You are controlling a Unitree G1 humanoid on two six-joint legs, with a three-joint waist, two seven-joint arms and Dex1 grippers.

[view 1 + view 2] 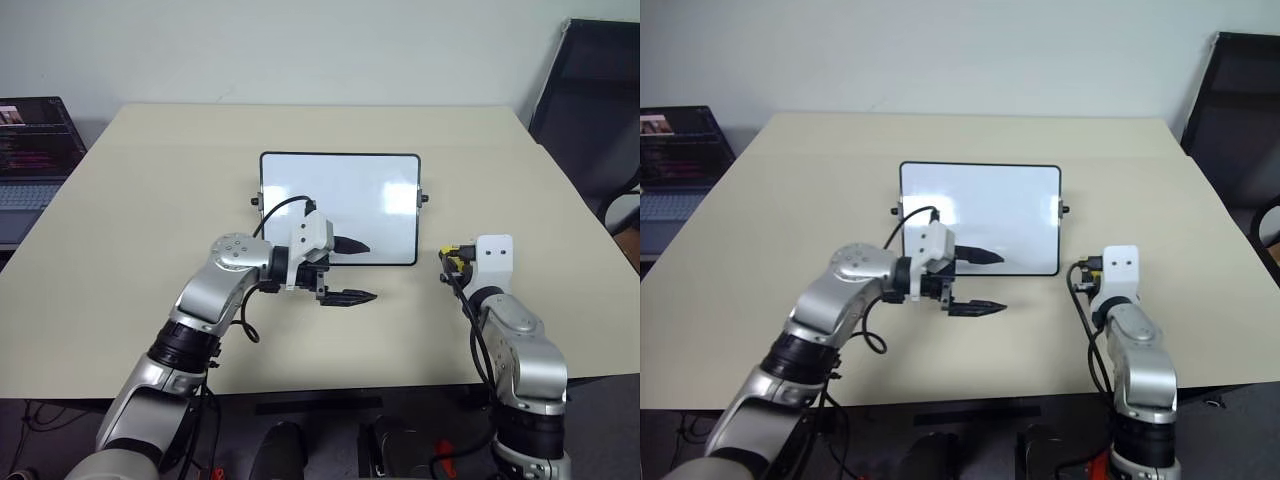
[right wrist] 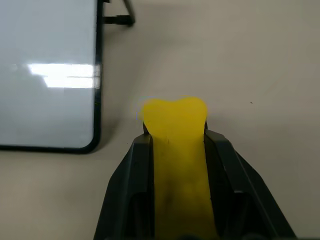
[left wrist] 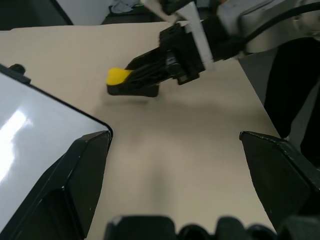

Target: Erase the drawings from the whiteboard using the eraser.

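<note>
The right gripper [image 2: 175, 145] pointed forward, clamped on the eraser [image 2: 176, 120], its long axis along the fingers. The board [image 1: 340, 190] stood beside it. The left gripper [image 1: 352, 271] pointed sideways, jaws apart.

**Board at centre, an arm at each near corner**

The whiteboard [image 1: 340, 208] stands tilted at the middle of the table [image 1: 120, 230]. The left gripper [image 1: 352, 272] sits at the board's 6 o'clock edge, one finger over the board, the other over bare table just beyond it. The right gripper [image 2: 175, 145] sits at about the board's 4 o'clock, off the board, with the eraser [image 2: 176, 125] between its fingers. A laptop [image 1: 30, 150] stands at 9 o'clock beyond the table, a chair [image 1: 595, 110] at 2 o'clock.
</note>
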